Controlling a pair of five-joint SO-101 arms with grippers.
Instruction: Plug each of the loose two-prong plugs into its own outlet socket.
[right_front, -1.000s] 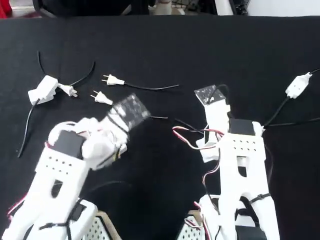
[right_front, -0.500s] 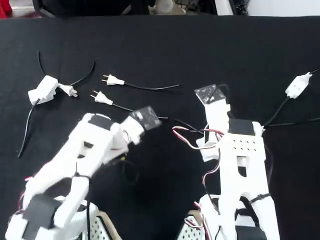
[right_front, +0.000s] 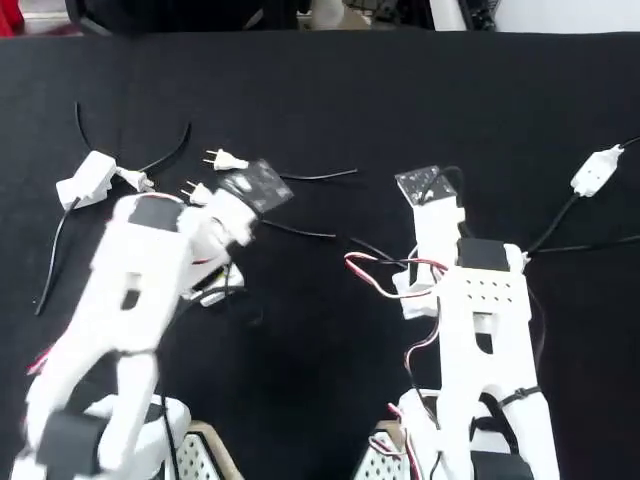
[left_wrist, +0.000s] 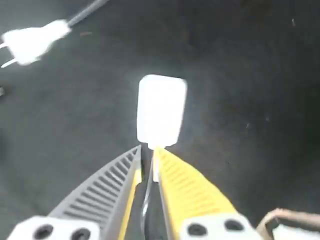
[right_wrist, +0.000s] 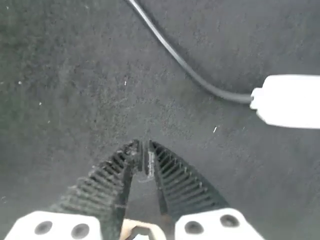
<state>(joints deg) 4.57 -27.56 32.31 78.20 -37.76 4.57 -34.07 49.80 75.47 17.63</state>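
Observation:
Two loose white two-prong plugs lie at the back left: one plug (right_front: 225, 159) with its black cord running right, and a second plug (right_front: 197, 192) right beside my left arm. My left gripper (right_front: 255, 185) hangs in front of them, shut and holding a cord. In the left wrist view a white rounded piece (left_wrist: 161, 110) lies just past the shut gripper (left_wrist: 149, 147), and a plug (left_wrist: 32, 42) lies farther off. The left outlet socket (right_front: 85, 180) has a third plug (right_front: 135, 180) against it. My right gripper (right_front: 428, 188) stands mid-table, shut (right_wrist: 144, 145). The right outlet socket (right_front: 597, 170) lies far right.
Black cords (right_front: 300, 176) trail across the black table between the arms. A black cable (right_wrist: 175, 62) runs to a white body (right_wrist: 290, 102) near my right gripper. Red and white wires (right_front: 385, 275) loop off the right arm.
My left arm has moved a little sideways and slightly down. The right arm has stayed still.

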